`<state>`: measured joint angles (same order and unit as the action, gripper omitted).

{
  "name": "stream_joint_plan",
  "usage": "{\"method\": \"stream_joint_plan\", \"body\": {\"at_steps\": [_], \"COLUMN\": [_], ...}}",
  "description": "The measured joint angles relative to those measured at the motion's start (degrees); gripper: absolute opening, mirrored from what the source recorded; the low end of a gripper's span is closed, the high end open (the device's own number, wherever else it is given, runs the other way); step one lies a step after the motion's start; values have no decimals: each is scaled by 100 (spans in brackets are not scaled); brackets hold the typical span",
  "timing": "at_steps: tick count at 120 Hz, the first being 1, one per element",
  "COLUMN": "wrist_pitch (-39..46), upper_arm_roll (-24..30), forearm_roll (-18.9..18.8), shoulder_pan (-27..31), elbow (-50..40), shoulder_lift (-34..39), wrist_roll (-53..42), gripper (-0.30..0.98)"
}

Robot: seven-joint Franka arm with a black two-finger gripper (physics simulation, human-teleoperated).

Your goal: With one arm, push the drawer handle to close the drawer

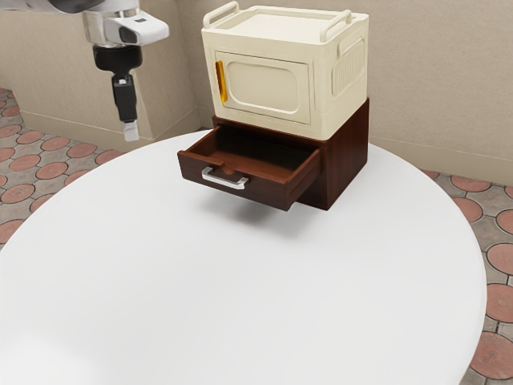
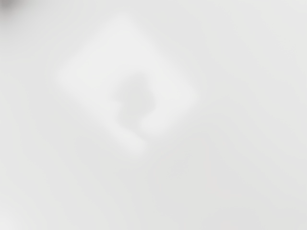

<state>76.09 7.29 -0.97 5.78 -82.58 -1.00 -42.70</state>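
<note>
- Tool: the gripper (image 1: 131, 130) hangs nose down, well apart from the drawer (image 1: 268, 195). No object is seen in its grip; whether it stands wide or narrow cannot be told.
- Position: in the exterior view the handle (image 1: 224, 182) lies at about four o'clock from the gripper. Contact: none.
- Step in hand, as judged: approach, with the whole push left to do. The gripper should swing round to the outer side of the handle, at its seven o'clock, and drop to handle height before advancing.
- Method advised: meet the bar near its middle and press level, steadily, between one and two o'clock along the drawer's travel. An off-centre push may skew the drawer; one set too high may slip over the front into the tray.
- Handle: a silvery bar, bent at both ends, fixed across the front panel.
- Drawer: dark reddish-brown, wood-like, with a small notch in the front's upper edge; well out of its cabinet (image 1: 346, 160).
- Above: a cream box (image 1: 284, 72) with rails and an orange grip (image 1: 222, 81) rests on the cabinet.
- Support: round white table (image 1: 200, 305).
</note>
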Motion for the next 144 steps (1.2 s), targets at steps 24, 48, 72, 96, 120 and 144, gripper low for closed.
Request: {"method": "stream_joint_plan", "body": {"at_steps": [24,48,72,96,120,144], "wrist_pitch": [0,-2,-200,-281,292,1182], "upper_arm_roll": [0,38,851,1549,1550,1506], "forearm_roll": [1,-27,133,287,632,787], "shoulder_pan": [30,77,539,-50,562,585], "elbow": [-6,27,969,-491,-2015,-2107], "shoulder_lift": [3,6,535,764,679,-158], "wrist_roll": [-6,18,400,1695,3167,4301], "gripper": [69,69,69,46,8,-4]}}
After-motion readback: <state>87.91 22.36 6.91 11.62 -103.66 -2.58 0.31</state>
